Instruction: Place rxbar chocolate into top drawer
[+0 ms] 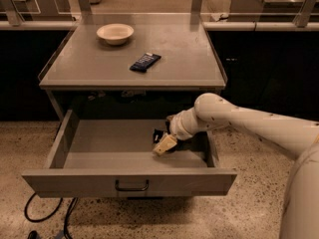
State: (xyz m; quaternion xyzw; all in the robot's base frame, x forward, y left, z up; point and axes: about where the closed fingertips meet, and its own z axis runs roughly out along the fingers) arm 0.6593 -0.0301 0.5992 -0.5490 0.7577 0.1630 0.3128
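The top drawer (124, 180) is pulled fully open below the grey table. My gripper (163, 144) reaches down into its right half, just above the drawer floor. A small black thing, which looks like the rxbar chocolate (158, 134), shows right behind the gripper and is mostly hidden by it. The gripper is open and does not hold it; it lies on the drawer floor. My white arm (239, 121) comes in from the right over the drawer's right wall.
A dark blue bar with white print (145, 61) lies on the tabletop (189, 59). A pale bowl (115, 33) stands at the back left. Black cables (45, 215) lie on the speckled floor at the front left. Dark cabinets flank the table.
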